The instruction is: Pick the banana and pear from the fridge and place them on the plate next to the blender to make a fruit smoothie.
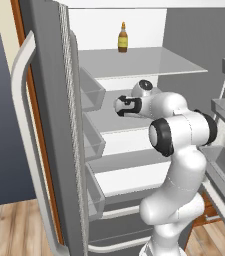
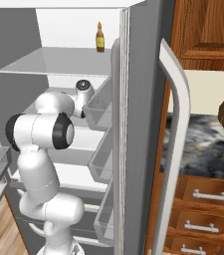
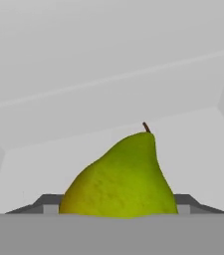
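White fridge [image 1: 134,30] walls and pale glass shelves surround the arm, which reaches in at middle-shelf height. At the gripper [image 3: 117,211], the pear [image 3: 121,182] lies on its side between the two dark finger tips, yellow-green with a faint speckle, a short brown stem at its tip. One finger tip sits close on each side of its base, but whether they press the skin or stand just clear I cannot tell. The pear rests on a white shelf with the back wall behind it. Higher up, an amber bottle [image 1: 123,38] stands alone on the top shelf. Clear door bins [image 1: 91,90] line the open doors on both sides, close to the arm's elbow. From the base views the pear is hidden. Beyond the right door, wooden drawers [image 2: 203,199] sit under a dark marbled tabletop [image 2: 208,144].
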